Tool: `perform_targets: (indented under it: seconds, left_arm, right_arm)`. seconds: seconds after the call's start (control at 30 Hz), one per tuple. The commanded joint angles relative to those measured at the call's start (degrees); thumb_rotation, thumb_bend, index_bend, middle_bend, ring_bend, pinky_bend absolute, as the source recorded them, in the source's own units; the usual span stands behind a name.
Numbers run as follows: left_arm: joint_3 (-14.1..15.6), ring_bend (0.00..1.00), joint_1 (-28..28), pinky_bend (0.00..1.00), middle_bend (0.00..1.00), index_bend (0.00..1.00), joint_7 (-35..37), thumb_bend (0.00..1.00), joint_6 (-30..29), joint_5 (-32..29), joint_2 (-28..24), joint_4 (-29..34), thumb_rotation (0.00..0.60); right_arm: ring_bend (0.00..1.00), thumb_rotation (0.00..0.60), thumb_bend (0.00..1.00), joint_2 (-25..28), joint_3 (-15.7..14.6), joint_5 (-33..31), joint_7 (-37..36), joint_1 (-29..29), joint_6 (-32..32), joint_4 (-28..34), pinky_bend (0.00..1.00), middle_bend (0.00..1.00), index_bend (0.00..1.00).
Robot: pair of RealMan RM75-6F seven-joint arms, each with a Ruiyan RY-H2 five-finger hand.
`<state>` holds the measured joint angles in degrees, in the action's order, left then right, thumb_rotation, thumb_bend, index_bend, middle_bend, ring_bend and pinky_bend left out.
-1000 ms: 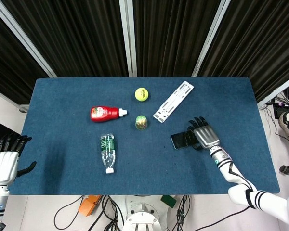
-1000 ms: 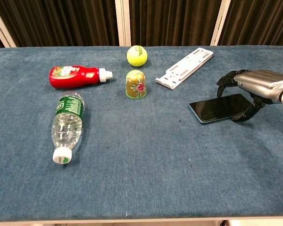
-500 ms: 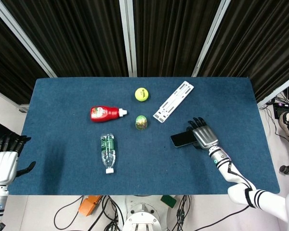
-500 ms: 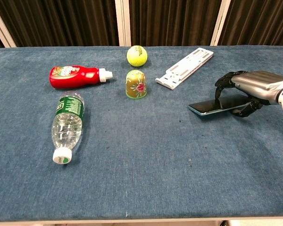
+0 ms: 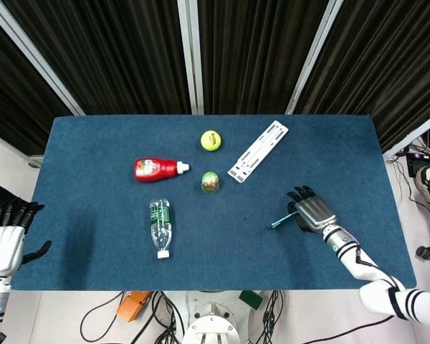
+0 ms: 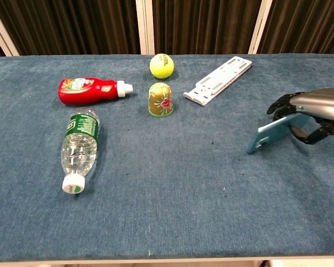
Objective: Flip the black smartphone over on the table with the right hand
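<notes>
The smartphone point(image 6: 271, 133) is tipped up on its long edge, its teal-blue back facing the chest camera and its lower left corner near the cloth. From the head camera the smartphone point(image 5: 279, 222) shows only as a thin edge-on sliver. My right hand point(image 6: 313, 109) grips its right end, fingers curled over the top edge and thumb underneath. In the head view the right hand point(image 5: 314, 213) is at the table's right front. My left hand point(image 5: 5, 241) hangs off the table's left edge, fingers spread, holding nothing.
On the blue table point(image 5: 93, 154) lie a red ketchup bottle point(image 5: 156, 168), a clear water bottle point(image 5: 160, 226), a yellow tennis ball point(image 5: 211, 140), a small green-gold dome point(image 5: 210, 182) and a white strip point(image 5: 259, 151), all left of the phone.
The right hand has lifted the phone from nearly flat, screen up, to standing steeply on edge with its teal back showing. Hand and phone shifted slightly right and toward the front.
</notes>
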<state>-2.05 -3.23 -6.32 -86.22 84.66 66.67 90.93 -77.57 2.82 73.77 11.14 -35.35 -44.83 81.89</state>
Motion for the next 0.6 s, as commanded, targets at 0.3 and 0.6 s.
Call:
perform_targets:
  seconds: [0.3,0.6]
  left_arm:
    - [0.07,0.05,0.28,0.00,0.16,0.19,0.14,0.22,-0.33,-0.03,-0.21,0.13,0.600]
    - [0.01,0.05,0.08,0.00,0.16,0.19,0.08,0.22,-0.21,0.26,-0.26,0.23,0.600]
  right_arm:
    - [0.00,0.600,0.82,-2.74,0.92,-4.41,6.32,-2.95,1.75,-1.63,0.10,0.16,0.12]
    - [0.00,0.600,0.82,-5.32,1.54,-5.20,8.07,-4.45,1.05,-3.81,0.07,0.09,0.00]
